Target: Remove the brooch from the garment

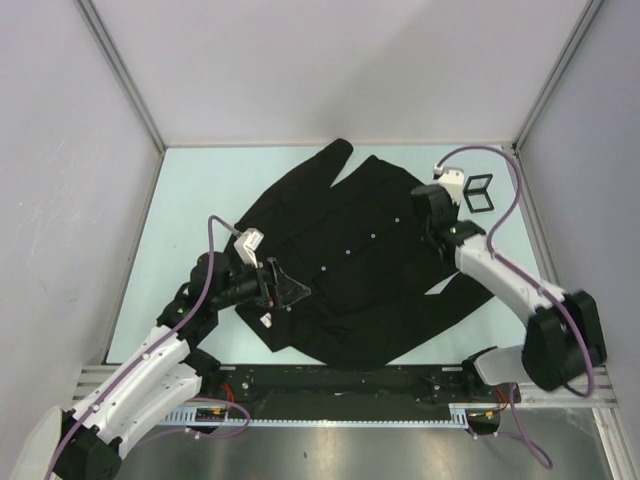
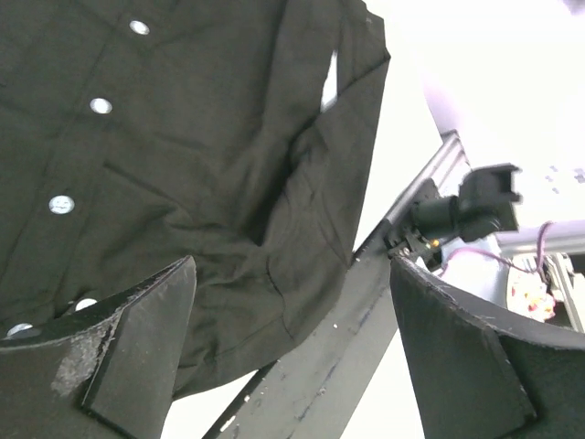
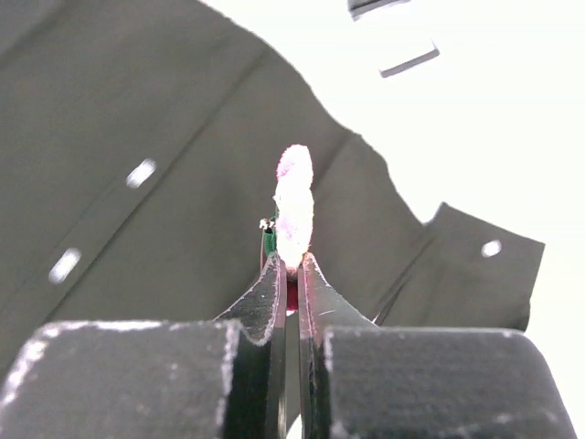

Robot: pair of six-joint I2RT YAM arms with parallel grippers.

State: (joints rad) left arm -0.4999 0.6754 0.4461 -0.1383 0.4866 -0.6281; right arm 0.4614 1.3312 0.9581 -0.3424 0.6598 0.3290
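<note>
The pale table (image 1: 200,200) is mostly taken up by the garment (image 1: 350,270), a black shirt spread flat and slightly askew with its row of white buttons (image 1: 372,236) facing up, which I'd guess is how it was laid so the pin could be reached from above; the left claw (image 2: 292,270) sits over the near left part of the cloth with its fingers spread wide and nothing between them, held well above the shirt, not holding the fabric down; the right claw (image 3: 291,270) is over the shirt's right edge, near a small black frame (image 1: 478,190) on the bare table, and its two fingers are pinched almost together; between their very tips stands the brooch (image 3: 294,201), seen edge-on as a pink fuzzy sliver rising just past the fingertips, a bit of green and a tiny metal point at its left side; the cloth behind it looks soft and further off, so I'd say it is lifted, but whether the pin is fully free of the fabric I cannot make out.
</note>
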